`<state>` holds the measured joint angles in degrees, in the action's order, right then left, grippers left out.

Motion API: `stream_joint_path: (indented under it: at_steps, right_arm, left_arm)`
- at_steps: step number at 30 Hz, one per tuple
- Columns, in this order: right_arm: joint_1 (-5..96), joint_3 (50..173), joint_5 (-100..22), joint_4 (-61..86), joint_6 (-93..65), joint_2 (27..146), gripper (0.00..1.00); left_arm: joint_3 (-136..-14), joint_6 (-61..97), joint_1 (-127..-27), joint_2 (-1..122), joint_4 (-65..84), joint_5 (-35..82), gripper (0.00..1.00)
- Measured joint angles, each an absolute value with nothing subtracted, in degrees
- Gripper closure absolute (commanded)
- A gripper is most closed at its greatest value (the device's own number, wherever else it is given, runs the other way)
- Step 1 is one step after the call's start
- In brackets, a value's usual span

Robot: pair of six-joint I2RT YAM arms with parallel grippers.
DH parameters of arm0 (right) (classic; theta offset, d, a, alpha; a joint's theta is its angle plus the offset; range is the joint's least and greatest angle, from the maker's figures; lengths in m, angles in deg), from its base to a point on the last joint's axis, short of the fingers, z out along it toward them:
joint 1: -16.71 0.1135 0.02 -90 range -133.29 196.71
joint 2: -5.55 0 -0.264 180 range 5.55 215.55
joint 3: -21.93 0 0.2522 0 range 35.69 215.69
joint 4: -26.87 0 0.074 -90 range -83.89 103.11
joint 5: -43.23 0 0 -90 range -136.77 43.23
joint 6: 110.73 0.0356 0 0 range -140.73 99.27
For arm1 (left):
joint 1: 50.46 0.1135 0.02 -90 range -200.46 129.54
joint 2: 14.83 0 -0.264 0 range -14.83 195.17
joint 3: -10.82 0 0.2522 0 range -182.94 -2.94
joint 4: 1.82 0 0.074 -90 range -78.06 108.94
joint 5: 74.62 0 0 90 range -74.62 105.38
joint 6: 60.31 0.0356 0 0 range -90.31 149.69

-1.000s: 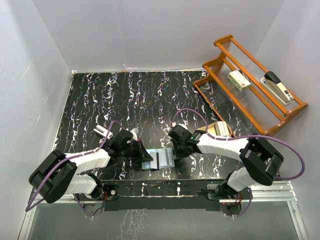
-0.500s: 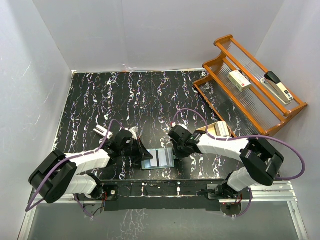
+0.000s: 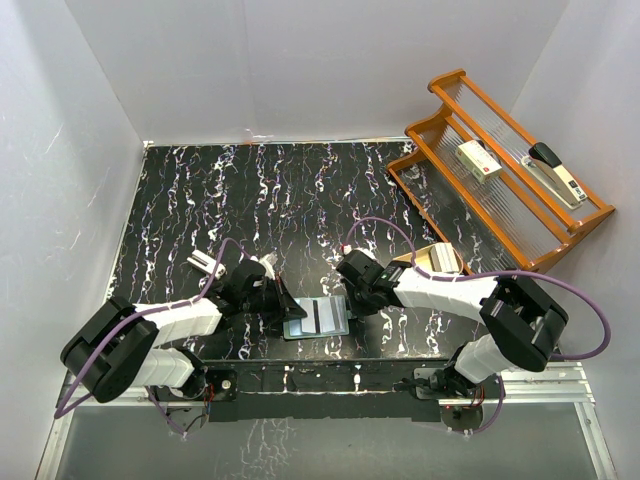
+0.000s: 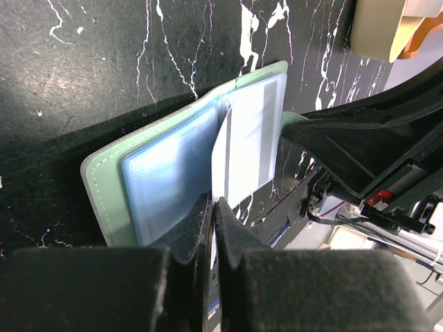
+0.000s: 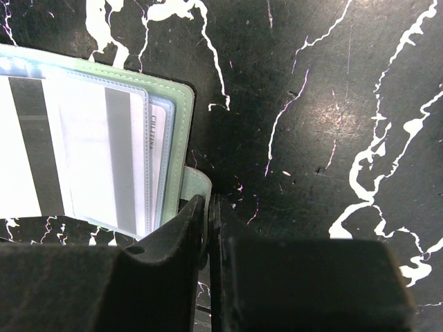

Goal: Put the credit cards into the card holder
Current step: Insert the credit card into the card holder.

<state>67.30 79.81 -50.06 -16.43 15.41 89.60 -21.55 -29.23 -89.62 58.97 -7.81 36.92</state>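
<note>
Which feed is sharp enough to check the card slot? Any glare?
Left wrist: card holder sharp, left gripper blurred in front, shadow beside it. Right wrist: also crisp, right gripper a dark blur, mild sheen on the table. Top external: even light, card holder small.

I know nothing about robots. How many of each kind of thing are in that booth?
robot arms: 2
card holder: 1
credit cards: 2 visible
wooden rack: 1
stapler: 1
small box: 1
tan object: 1
Total: 9
</note>
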Motion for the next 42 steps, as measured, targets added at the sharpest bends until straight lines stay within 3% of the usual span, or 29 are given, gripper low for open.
stream_joint_path:
  at_steps: [17, 42]
  right_arm:
    - [67.3, 79.0, -49.8, -15.3, 17.4, 89.2, 0.97]
    - [67.3, 77.0, -48.3, -13.4, 21.4, 86.8, 0.97]
  left_arm:
    - [-21.5, -28.4, -89.6, 59.0, -7.9, 36.1, 1.0]
    - [-17.0, -32.0, -90.6, 61.8, -20.3, 36.5, 1.0]
